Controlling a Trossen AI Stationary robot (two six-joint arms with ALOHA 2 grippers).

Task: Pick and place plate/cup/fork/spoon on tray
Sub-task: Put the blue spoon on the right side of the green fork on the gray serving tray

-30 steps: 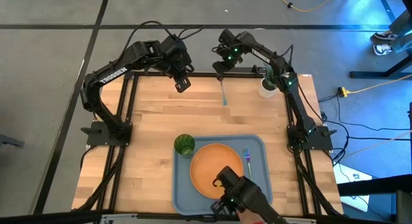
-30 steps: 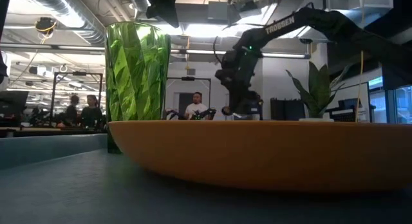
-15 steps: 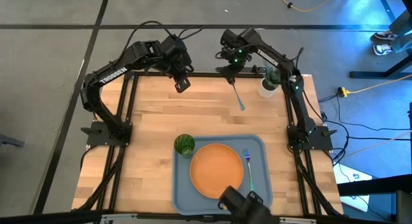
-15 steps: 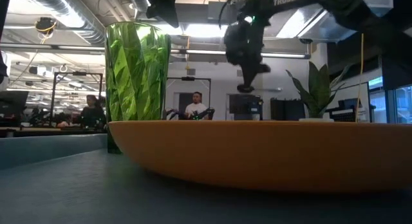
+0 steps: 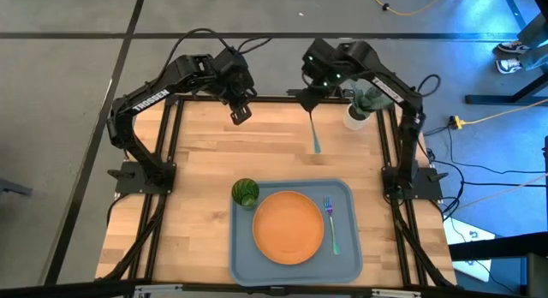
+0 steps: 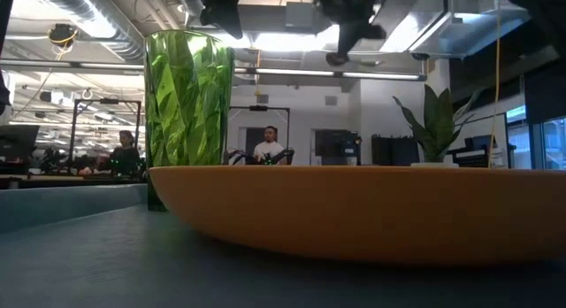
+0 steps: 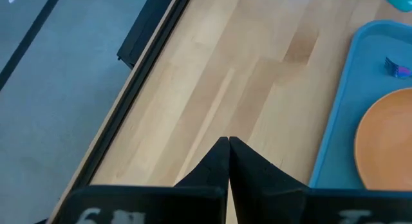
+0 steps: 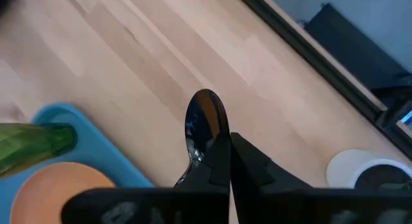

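Bare wood between arms and tray (image 5: 237, 251) — cup (image 5: 245, 192) upright at its far-left corner

Pale wooden table (image 5: 205, 152), glossy dark spoon (image 8: 206, 124), faceted translucent cup (image 6: 188, 100).

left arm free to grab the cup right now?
Probably yes. The left gripper is shut on nothing, up at the table's far side. The cup stands upright in the tray's far-left corner, beside the plate, nothing above it.

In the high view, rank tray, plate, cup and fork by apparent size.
1. tray
2. plate
3. and 4. unsure: the fork is longer but very thin, and the cup is shorter but wider.
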